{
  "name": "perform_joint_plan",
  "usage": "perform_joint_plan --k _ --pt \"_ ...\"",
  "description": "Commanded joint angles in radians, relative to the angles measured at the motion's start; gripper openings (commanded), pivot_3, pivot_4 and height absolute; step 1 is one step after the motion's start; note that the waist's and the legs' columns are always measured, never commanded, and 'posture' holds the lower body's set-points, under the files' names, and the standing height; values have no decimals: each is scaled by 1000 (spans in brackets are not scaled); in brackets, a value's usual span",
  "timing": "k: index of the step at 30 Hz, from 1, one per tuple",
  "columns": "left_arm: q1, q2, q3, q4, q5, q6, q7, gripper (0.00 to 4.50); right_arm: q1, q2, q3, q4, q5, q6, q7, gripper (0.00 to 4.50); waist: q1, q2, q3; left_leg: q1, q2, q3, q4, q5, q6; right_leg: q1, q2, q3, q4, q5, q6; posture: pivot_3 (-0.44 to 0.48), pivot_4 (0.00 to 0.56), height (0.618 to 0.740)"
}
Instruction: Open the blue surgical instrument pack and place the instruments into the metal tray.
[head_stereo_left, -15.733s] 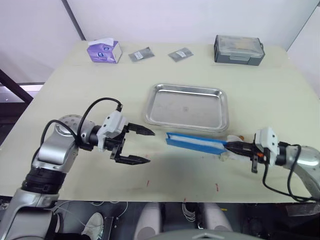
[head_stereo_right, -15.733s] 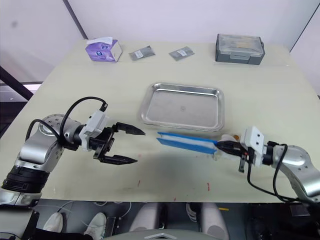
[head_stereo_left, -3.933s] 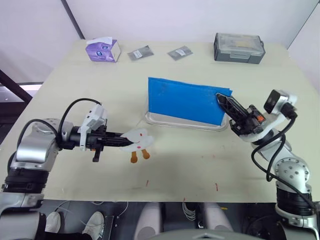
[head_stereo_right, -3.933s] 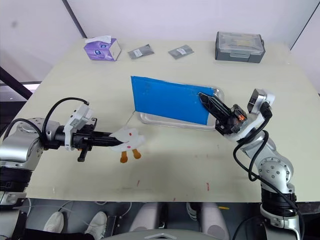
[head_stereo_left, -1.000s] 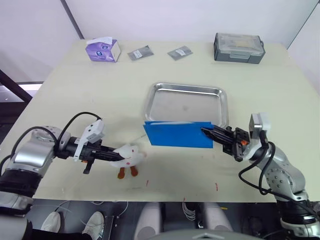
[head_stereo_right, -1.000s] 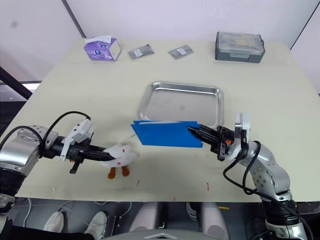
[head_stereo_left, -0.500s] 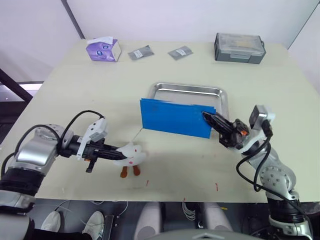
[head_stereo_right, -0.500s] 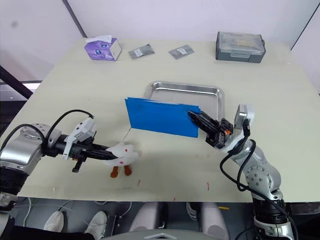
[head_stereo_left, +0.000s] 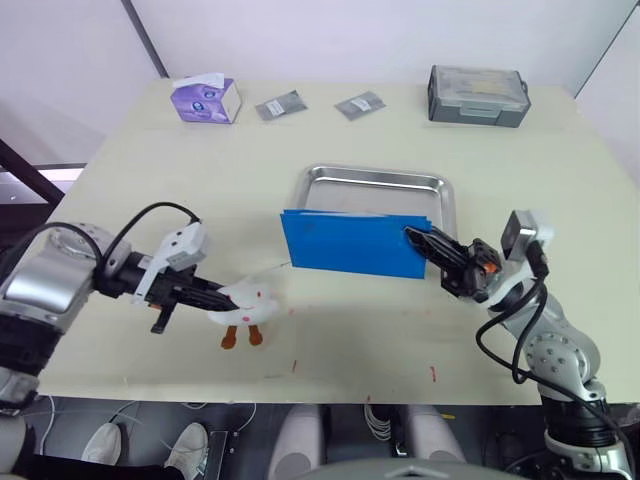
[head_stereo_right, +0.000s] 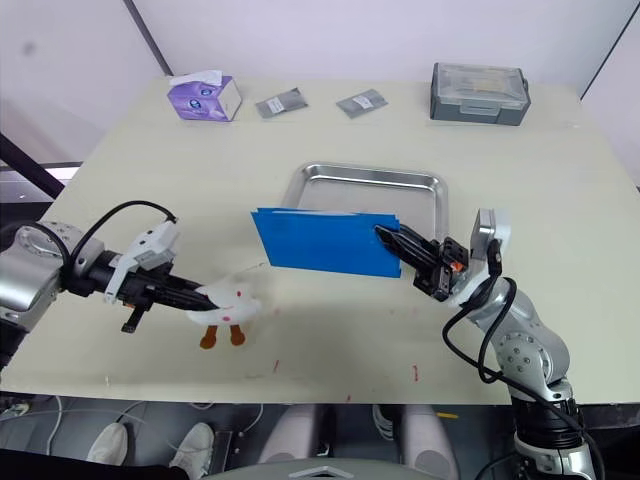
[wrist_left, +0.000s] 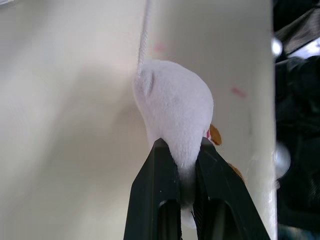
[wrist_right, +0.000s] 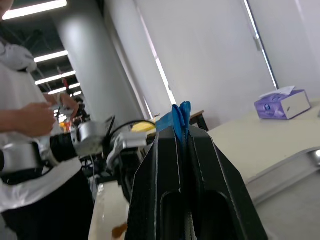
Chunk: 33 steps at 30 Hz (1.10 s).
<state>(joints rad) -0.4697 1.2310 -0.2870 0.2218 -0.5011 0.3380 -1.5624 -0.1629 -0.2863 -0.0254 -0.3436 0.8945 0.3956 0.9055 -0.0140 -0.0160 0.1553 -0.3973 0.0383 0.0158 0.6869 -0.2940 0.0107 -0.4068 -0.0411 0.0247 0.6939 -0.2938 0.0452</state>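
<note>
Holding the flat bright-blue rectangular surgical instrument pack (head_stereo_left: 352, 243) by its right end, the right claw (head_stereo_left: 420, 241) is clamped shut on it, long axis running left to right, raised on edge just in front of the shallow shiny stainless-steel tray (head_stereo_left: 378, 193) on the pale tabletop (head_stereo_left: 150, 170). The left claw (head_stereo_left: 213, 297), well apart to the left, pinches a small white plush duck with orange feet (head_stereo_left: 240, 305). No silver instruments are visible.

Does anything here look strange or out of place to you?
Yes. The left gripper is clamped on a small white plush duck with orange feet, an odd thing beside surgical supplies. A thin string runs from it toward the flat bright-blue pack that the right gripper holds above the empty metal tray.
</note>
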Motion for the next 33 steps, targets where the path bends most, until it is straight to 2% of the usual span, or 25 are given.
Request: perform_joint_plan --k 1,2,6,7,12,17,22,27,33 --pt "-17 25 -29 7 8 -33 -52 951 -1 18 15 -31 -10 -34 21 0 0 0 0 0 0 0 0 0 0 0 0 0 0 0 0 0 150 740" --pt "-13 40 -42 -4 -2 -27 -52 1612 -2 22 15 -31 -11 -35 20 0 0 0 0 0 0 0 0 0 0 0 0 0 0 0 0 0 150 740" --pt "-18 68 -59 8 -8 -10 -52 3369 3 22 13 -27 -21 -37 26 0 0 0 0 0 0 0 0 0 0 -1 0 0 0 0 0 0 150 740" --pt "-17 89 -72 5 -24 -17 -52 3601 5 19 13 -26 -23 -37 30 0 0 0 0 0 0 0 0 0 0 -1 0 0 0 0 0 0 150 740" --pt "-81 131 -96 45 -114 -19 -52 3601 11 10 10 -23 -32 -37 42 0 1 -1 0 -1 0 0 0 0 0 -1 0 1 0 0 0 0 150 740" --pt "-196 117 -71 114 -272 74 -52 3601 12 10 17 -19 -48 -40 54 0 1 -2 1 -1 0 0 0 0 0 -1 0 0 0 0 0 0 150 740" --pt "-280 -59 26 238 -198 48 -26 3601 16 10 18 -19 -57 -39 64 0 0 -2 1 -1 0 0 0 0 0 -1 0 0 1 0 0 0 150 740" --pt "-279 -219 95 228 -160 59 24 3601 12 12 27 -22 -55 -32 68 0 0 -2 1 -2 0 1 1 0 0 -2 0 1 1 0 0 0 150 740" --pt "-251 -293 135 210 -110 85 -16 3601 6 14 25 17 -93 -72 86 0 -7 -3 1 -2 0 0 1 0 0 -2 1 1 1 0 0 0 150 740"
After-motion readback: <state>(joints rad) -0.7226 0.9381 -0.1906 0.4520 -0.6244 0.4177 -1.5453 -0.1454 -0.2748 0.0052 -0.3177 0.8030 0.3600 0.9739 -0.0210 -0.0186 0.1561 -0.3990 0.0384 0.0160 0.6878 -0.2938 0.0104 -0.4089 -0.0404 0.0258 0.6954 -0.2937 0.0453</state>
